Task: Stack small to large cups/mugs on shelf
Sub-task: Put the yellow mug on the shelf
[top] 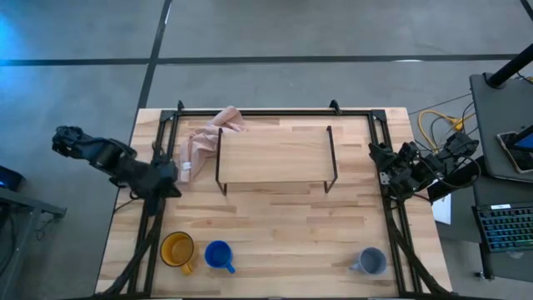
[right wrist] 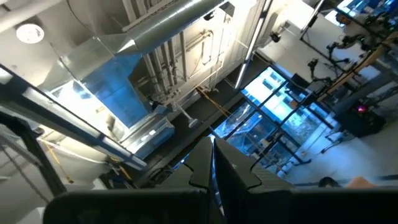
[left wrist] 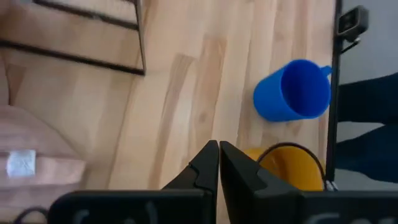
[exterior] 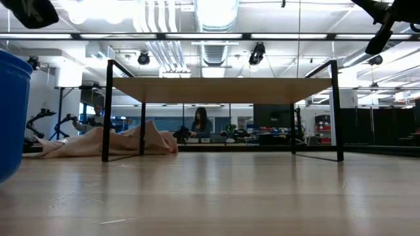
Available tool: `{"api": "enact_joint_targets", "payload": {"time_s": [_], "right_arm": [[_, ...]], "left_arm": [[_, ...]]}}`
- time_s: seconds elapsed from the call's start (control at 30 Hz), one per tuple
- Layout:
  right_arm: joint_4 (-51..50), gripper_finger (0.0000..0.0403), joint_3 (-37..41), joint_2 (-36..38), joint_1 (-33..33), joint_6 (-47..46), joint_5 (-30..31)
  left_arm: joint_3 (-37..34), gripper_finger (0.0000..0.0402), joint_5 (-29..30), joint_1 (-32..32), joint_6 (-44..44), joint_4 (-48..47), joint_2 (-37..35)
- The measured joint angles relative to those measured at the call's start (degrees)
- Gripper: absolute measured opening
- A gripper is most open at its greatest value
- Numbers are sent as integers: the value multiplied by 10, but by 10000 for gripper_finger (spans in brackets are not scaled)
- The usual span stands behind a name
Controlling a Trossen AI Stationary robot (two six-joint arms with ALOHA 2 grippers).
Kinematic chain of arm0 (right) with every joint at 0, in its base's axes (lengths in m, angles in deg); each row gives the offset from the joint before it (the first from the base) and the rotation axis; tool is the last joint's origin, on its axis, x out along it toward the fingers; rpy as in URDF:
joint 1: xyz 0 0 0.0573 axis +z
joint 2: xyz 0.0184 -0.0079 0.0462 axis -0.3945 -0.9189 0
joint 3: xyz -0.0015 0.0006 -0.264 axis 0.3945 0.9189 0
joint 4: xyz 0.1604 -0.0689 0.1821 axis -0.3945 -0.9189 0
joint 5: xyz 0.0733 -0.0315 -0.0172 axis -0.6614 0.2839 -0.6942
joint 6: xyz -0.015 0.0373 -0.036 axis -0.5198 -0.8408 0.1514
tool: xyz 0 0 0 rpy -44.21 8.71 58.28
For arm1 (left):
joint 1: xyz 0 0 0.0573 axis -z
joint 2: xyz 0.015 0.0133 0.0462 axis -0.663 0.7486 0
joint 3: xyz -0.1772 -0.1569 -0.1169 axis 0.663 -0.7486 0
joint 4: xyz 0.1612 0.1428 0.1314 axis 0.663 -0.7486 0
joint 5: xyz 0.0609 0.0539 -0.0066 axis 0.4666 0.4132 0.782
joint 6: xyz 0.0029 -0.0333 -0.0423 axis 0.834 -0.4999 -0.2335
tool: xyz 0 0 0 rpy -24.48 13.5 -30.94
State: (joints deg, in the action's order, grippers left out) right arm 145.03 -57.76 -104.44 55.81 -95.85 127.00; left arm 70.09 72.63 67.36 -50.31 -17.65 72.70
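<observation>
Along the near edge of the counter, at about seven o'clock from its middle, the yellow mug stands upright just beside the blue mug, the two close but apart. The grey-blue mug stands alone at about five o'clock, well apart from them. Farther back, the left gripper hangs at nine o'clock by the counter's left edge, its fingers pressed together on nothing. At three o'clock the right gripper waits at the right edge, its fingers likewise closed and empty. Between them, toward twelve o'clock, the shelf stands bare, with a pink cloth crumpled against its left end.
</observation>
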Motion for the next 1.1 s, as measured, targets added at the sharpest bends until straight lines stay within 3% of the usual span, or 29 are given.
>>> {"api": "enact_joint_targets", "payload": {"time_s": [0.17,0.47,0.7,0.93,1.1], "right_arm": [[-19,11,0,0,0,6,-9],[-73,11,0,0,0,-4,-11],[-74,11,0,0,0,18,-11],[-74,11,0,0,0,13,-11],[-74,11,0,0,0,13,-11]], "left_arm": [[13,0,29,60,-74,14,14],[16,0,19,271,-79,10,90],[-9,0,53,287,-130,-126,177],[-8,8,63,286,-139,-81,203],[-7,57,62,284,-168,-67,216]]}}
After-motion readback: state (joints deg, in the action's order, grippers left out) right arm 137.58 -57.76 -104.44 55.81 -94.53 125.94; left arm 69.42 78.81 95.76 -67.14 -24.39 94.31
